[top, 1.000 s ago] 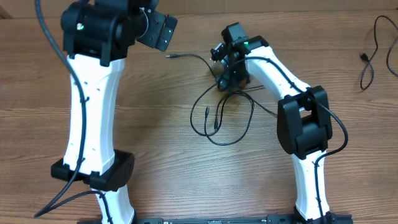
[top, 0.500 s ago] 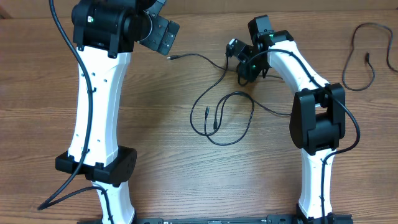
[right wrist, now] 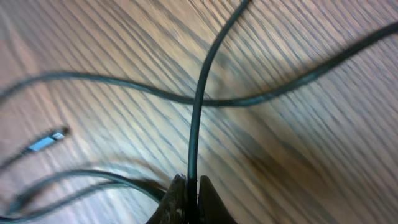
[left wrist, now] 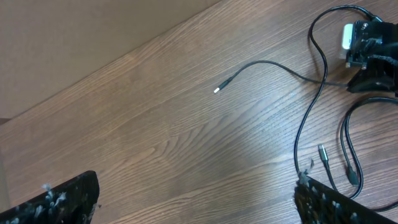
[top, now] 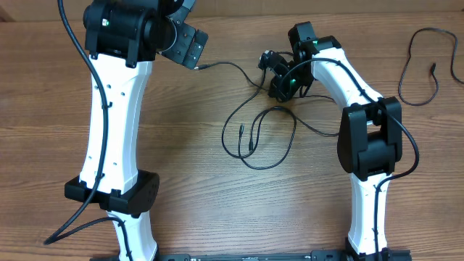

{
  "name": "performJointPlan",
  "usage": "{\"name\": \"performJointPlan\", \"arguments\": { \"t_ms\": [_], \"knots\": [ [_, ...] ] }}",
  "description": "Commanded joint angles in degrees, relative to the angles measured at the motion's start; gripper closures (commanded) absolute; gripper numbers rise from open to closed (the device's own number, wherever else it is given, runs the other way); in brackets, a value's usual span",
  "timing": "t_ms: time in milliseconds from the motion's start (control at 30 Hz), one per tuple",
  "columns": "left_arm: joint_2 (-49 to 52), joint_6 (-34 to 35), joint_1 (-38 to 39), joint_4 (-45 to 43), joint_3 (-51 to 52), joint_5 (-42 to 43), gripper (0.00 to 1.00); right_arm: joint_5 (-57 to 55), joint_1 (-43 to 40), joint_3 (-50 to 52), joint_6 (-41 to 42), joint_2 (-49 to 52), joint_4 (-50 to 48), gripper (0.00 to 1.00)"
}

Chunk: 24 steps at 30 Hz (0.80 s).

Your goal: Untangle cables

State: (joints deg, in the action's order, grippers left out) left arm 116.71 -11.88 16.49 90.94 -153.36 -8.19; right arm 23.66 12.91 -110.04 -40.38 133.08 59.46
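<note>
Right gripper (right wrist: pixel 188 186) pinches one smooth strand (right wrist: pixel 200 93) of the thin black cables (top: pixel 250 138) — loops at its seven o'clock on the woodgrain table (top: pixel 188 145); my left gripper (left wrist: pixel 199 200) gapes wide.

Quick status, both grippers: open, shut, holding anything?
Left gripper: open, holding nothing.
Right gripper: shut on a cable.

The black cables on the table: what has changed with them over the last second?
The right pincer turned and snapped shut on one strand of the cables. The separate cord at the far right edge shifted inward. The big loop in the middle and the free plug kept their places; the left pincer stayed wide open.
</note>
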Motion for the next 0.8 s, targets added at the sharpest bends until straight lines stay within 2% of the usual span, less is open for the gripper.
{"name": "performJointPlan", "arguments": {
  "t_ms": [0,200,433,767],
  "knots": [
    [0.31,1.20,-0.02,-0.13,-0.13,0.11,0.00,3.96,0.04,-0.09,4.76,-0.76,-1.07,0.96],
    [0.31,1.20,-0.02,-0.42,-0.13,0.11,0.00,-6.32,-2.08,-9.31,13.79,-7.19,-4.17,0.96],
    [0.31,1.20,-0.02,-1.22,-0.13,0.17,0.00,-12.26,-7.50,-25.88,19.82,-15.89,-4.72,0.96],
    [0.31,1.25,-0.02,-1.16,-0.13,0.33,0.00,-14.67,-23.37,-41.48,20.74,-24.48,-14.82,0.96]
  ]
}}
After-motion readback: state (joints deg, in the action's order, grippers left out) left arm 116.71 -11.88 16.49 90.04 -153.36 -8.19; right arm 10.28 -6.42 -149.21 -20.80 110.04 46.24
